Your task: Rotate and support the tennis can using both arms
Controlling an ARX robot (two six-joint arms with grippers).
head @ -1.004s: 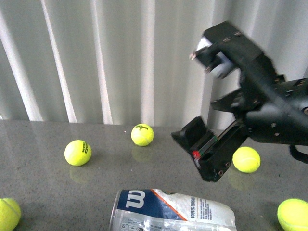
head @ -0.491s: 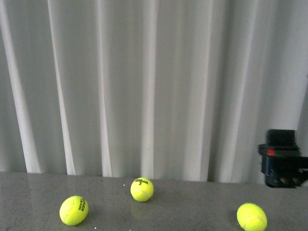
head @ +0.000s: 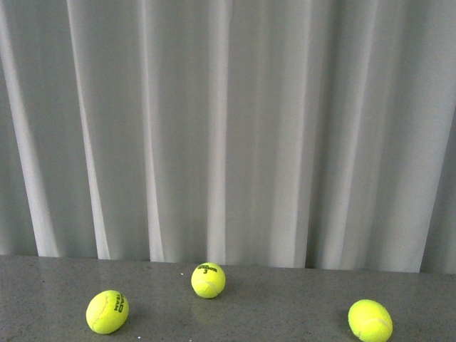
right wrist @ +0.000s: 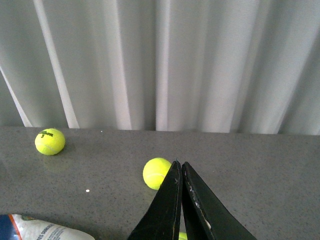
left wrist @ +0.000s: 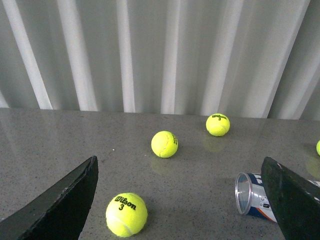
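My left claw hangs released, black fingers spread wide. My right claw is clenched on nothing, fingers pressed flat together. Neither touches the clear plastic tennis can with the navy, white and orange label. It lies on its side on the grey speckled bench, just beside one left finger, and the front view misses it. I judge this to be the withdrawal step, with the arms drawn back from the can. The can's long axis runs flat along the bench, its silver-rimmed open mouth turned toward the gap in my left claw. Next I would keep both claws clear of the can and at rest, minding the loose yellow-green felt tennis balls.
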